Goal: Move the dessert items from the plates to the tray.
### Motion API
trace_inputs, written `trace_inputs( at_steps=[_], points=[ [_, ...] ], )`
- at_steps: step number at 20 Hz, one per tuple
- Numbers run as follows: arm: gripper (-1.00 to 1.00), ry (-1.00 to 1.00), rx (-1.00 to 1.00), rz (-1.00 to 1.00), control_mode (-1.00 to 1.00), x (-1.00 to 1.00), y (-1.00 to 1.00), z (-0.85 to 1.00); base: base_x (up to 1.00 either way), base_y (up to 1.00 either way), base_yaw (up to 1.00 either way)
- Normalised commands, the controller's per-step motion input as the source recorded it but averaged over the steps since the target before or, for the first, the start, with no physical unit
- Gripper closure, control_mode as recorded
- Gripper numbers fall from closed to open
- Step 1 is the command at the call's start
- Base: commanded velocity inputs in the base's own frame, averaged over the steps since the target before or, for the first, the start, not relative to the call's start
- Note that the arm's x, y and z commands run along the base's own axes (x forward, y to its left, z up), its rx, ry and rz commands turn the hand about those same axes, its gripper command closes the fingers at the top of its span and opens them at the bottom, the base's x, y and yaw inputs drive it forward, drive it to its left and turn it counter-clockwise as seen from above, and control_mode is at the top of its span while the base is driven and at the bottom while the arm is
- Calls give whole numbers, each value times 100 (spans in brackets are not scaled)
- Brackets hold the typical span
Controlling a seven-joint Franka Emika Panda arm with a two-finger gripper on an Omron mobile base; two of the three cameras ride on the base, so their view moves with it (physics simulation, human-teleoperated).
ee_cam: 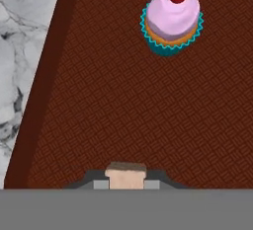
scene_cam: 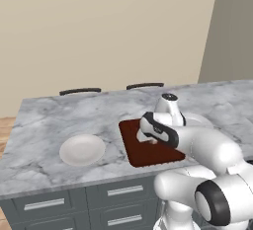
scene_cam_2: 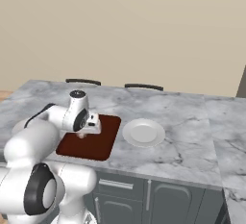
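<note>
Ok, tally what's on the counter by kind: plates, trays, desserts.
Plates: 2, one on the tray's left, one on its right.
Trays: 1.
Desserts: 2, a cupcake on the tray and a tan morsel at the gripper.
Total: 5.

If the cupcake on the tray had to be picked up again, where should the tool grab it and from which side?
Grip the cupcake low, across its teal fluted wrapper, coming straight down from above. It stands upright on the tray with open space all round, and the soft pink frosting and cherry on top would likely smear if squeezed.
</note>
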Motion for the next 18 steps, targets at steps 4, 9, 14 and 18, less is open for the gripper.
trace_inputs(
  at_steps=[4,9,14,18],
  points=[
    [100,0,0,0,-100,0,-18,-33,0,0,0],
    [100,0,0,0,-100,0,-13,-33,0,0,0],
    [100,2,0,0,-100,0,-9,-32,0,0,0],
    [100,4,0,-1,-100,0,-2,-9,0,0,0]
  ],
)
